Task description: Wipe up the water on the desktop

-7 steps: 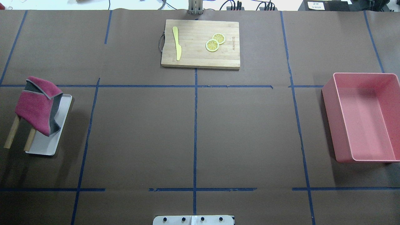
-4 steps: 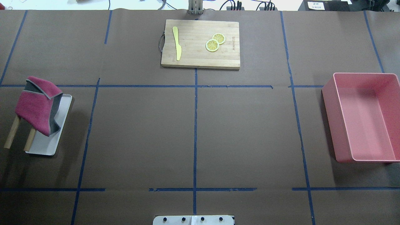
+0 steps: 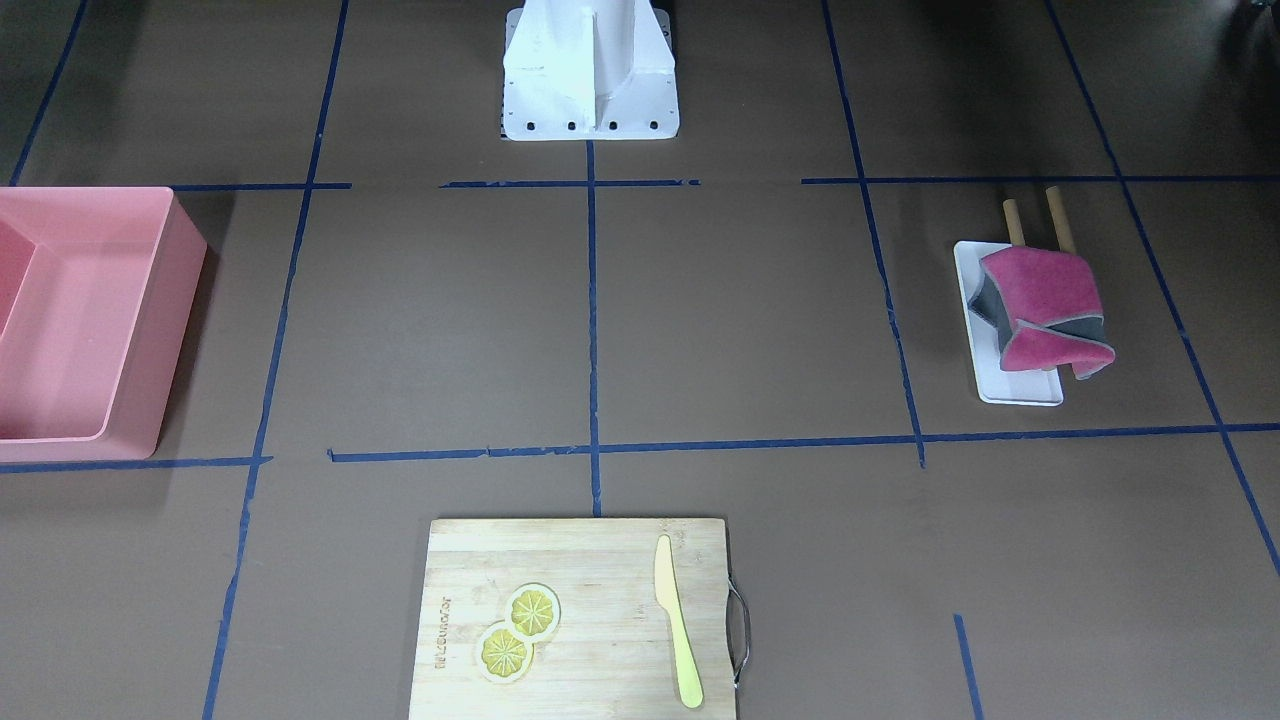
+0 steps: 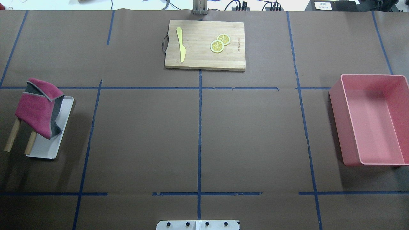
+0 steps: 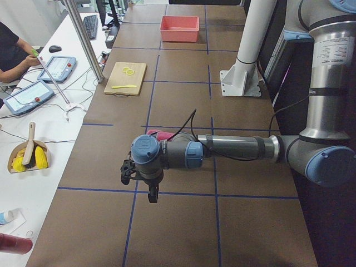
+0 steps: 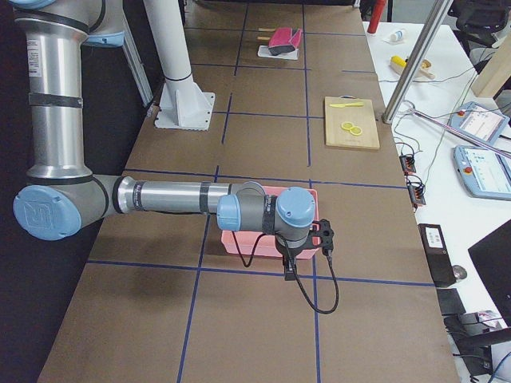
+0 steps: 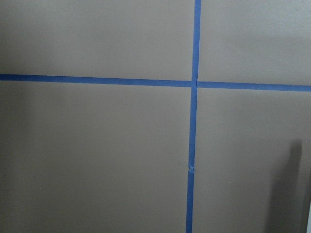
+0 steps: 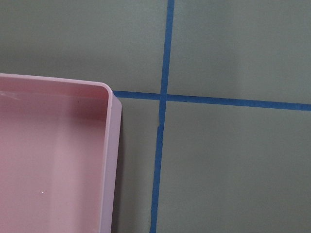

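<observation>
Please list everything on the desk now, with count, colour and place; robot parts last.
desktop: one, dark brown, blue tape lines.
cutting board: one, light wood, far middle.
knife: one, yellow, on board, left.
lemon slices: two, yellow, on board, right.
bin: one, pink, right end.
tray: one, white, left end.
cloth: one, red and grey, draped above tray.
wooden rods: two, tan, under cloth.
base: one, white, near middle.
left arm: one, grey-blue, over left end; jaws open.
right arm: one, grey-blue, above bin; jaws open.
</observation>
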You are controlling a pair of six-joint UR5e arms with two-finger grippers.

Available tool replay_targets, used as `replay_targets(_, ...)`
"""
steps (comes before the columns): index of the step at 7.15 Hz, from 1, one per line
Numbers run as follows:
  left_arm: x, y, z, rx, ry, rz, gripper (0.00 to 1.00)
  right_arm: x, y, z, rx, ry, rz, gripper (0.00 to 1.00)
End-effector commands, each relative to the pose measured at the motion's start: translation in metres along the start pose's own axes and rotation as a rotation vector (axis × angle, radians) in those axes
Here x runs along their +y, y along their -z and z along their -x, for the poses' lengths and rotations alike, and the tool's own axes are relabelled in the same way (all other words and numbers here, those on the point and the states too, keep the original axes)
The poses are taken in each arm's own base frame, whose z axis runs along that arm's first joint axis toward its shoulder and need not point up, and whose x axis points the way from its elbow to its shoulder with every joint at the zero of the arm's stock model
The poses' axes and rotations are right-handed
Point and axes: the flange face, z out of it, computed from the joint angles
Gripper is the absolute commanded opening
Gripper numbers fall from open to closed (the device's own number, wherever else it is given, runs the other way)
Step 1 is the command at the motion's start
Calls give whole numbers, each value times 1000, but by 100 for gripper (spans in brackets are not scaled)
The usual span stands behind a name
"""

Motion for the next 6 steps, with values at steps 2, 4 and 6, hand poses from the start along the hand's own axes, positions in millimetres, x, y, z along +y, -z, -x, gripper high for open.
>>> replay_targets(2,-2,5,-6,2,-12,-11,100,4,5,6,-2,9,-9,100)
replay_targets(4,-7,14,-22,54,-46,-47,100,2,14,16,-4,27,-28,100)
replay_targets(6,-12,25,-35,61,-103,-100,100,1,20,21,-3,38,-38,100)
